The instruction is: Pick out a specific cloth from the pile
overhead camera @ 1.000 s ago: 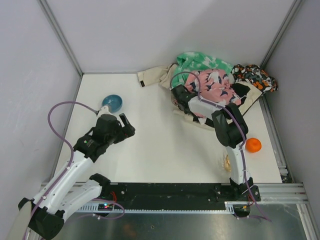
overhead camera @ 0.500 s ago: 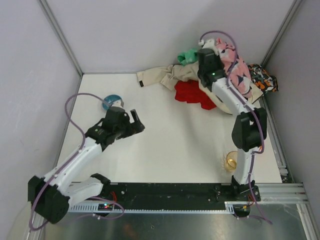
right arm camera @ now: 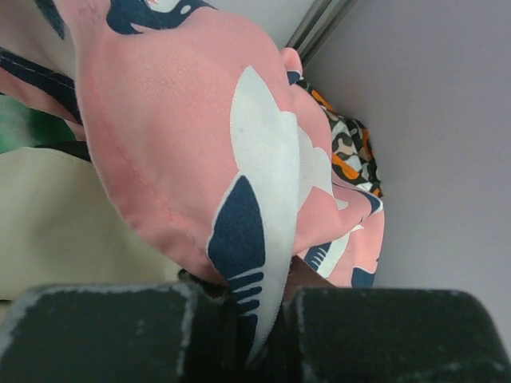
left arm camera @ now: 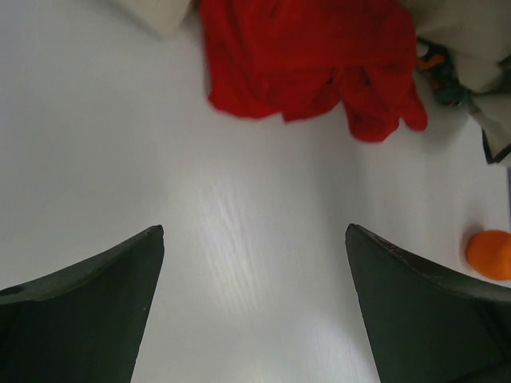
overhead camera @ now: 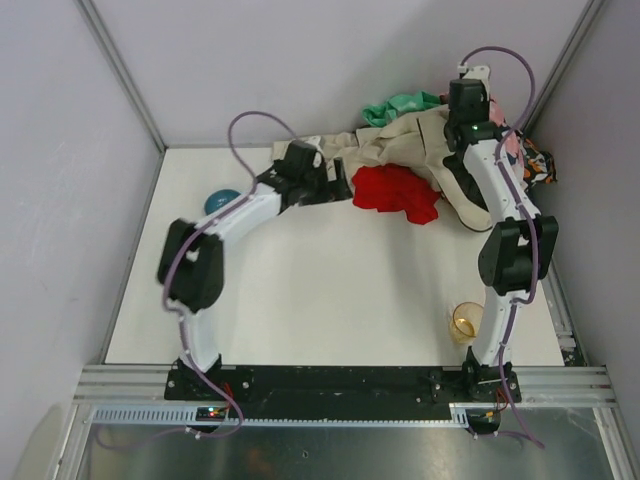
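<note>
The red cloth (overhead camera: 395, 192) lies crumpled on the white table, just in front of the pile (overhead camera: 405, 138) of beige, green and patterned garments at the back right. My left gripper (overhead camera: 338, 186) is open and empty just left of the red cloth. In the left wrist view the red cloth (left arm camera: 311, 56) lies ahead of the gripper (left arm camera: 255, 231), not between the fingers. My right gripper (right arm camera: 255, 319) is shut on the pink navy-white patterned cloth (right arm camera: 160, 120) and holds it up over the pile's back right (overhead camera: 468, 120).
A blue bowl (overhead camera: 222, 200) sits at the far left, partly behind my left arm. A glass cup (overhead camera: 466, 320) stands by the right arm's base. An orange ball (left arm camera: 489, 254) lies right of the red cloth. Walls close the back and sides.
My left arm has swung from the near left up to the red cloth's left side. My right gripper has lifted the pink cloth up and back, uncovering the red cloth.
</note>
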`<state>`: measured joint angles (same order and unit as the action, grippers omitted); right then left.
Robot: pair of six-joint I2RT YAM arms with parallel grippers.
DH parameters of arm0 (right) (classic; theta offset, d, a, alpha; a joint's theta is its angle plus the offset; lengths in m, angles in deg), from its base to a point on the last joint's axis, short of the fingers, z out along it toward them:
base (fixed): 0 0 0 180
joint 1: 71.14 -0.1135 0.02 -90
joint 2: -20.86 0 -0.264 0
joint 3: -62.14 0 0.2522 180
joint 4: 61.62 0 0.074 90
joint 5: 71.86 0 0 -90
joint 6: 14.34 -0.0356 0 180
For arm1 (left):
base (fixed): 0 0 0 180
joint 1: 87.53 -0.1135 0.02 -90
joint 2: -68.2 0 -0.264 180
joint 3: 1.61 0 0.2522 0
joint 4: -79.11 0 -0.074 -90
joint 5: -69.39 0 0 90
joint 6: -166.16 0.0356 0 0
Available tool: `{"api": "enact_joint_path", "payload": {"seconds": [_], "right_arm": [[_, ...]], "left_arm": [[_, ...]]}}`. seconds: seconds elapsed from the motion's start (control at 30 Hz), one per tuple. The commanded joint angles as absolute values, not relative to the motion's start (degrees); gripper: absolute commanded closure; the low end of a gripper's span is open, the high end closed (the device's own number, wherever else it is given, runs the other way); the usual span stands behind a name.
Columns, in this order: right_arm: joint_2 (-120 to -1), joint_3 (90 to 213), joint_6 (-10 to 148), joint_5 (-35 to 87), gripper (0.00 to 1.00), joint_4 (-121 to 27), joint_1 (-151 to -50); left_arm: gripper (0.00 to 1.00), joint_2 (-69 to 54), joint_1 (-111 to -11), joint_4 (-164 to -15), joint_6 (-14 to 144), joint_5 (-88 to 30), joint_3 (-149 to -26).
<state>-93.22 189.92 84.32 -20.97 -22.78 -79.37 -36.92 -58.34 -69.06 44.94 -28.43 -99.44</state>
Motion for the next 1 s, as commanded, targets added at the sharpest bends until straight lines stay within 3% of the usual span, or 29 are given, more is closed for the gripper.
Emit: {"api": "enact_joint_path", "payload": {"seconds": [0.0, 0.3, 0.53, 0.67, 0.77, 0.9, 0.97], "right_arm": [[-95.4, 195.8, 78.3, -17.3, 0.93, -21.4, -75.2], [-100.5, 197.1, 72.8, -9.3, 0.88, -18.4, -70.0], [-104.1, 196.3, 68.7, -2.2, 0.86, -16.4, -66.2], [-103.4, 193.6, 68.3, -0.1, 0.85, -18.0, -65.7], [-102.7, 192.3, 68.1, 0.6, 0.83, -18.7, -65.7], [-103.0, 191.4, 67.0, 1.2, 0.79, -18.2, -65.6], [-103.7, 191.4, 66.6, 1.1, 0.79, -17.4, -65.6]], "left_arm": [[0.0, -51.1, -57.0, -71.0, 47.6, -32.3, -114.5], [0.0, -76.1, -55.7, -69.8, 37.5, -27.2, -143.4], [0.0, -82.2, -53.7, -69.4, 34.7, -14.8, -149.0], [0.02, -86.8, -53.2, -69.0, 31.6, -13.4, -154.1], [0.17, -88.2, -52.7, -69.0, 30.3, -13.9, -155.4], [0.52, -86.5, -51.8, -69.0, 31.5, -15.2, -154.4], [0.76, -83.5, -51.5, -69.0, 33.1, -15.1, -152.4]]}}
